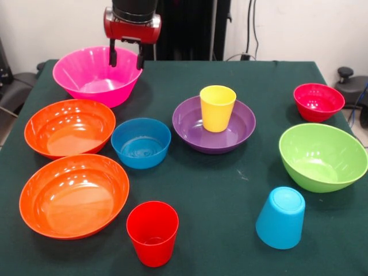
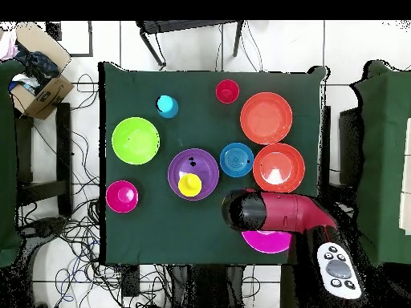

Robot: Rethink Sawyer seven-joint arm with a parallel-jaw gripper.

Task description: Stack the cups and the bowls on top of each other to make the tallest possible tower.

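**Gripper hovering at magenta bowl rim, no tower started**

Near to far, front view:

- Red cup [image 1: 152, 232] standing upright at the near edge, light blue cup [image 1: 280, 217] sitting mouth-down beside it to the right. Both apart from everything else.
- Two orange bowls on the left: nearer orange bowl [image 1: 73, 195] and farther orange bowl [image 1: 69, 127], rims close or just touching, not nested.
- Small blue bowl [image 1: 141, 142] sitting just beside the farther orange one. Lime green bowl [image 1: 322, 156] sitting alone at the right.
- Yellow cup [image 1: 217, 107] standing upright inside the purple bowl [image 1: 214, 124], the only thing resting in another.
- Small crimson bowl [image 1: 318, 101] sitting far right, well apart.
- Magenta bowl [image 1: 96, 76] sitting at the far left corner of the table [image 1: 230, 190].

The gripper [image 1: 126, 59] is hanging over the magenta bowl's right-hand rim, jaws fully open, holding nothing. The fingers seem to be straddling the rim wall, one inside and one outside; can't tell if they're touching it. Overhead, the arm is covering most of that bowl.

Judgement: the rim grasp depends on the wall lying between the fingers, so mostly a straight descent and close. Nothing is blocking the bowl itself. The farther orange bowl is the nearest neighbour and a likely base; the carry path toward it looks clear.
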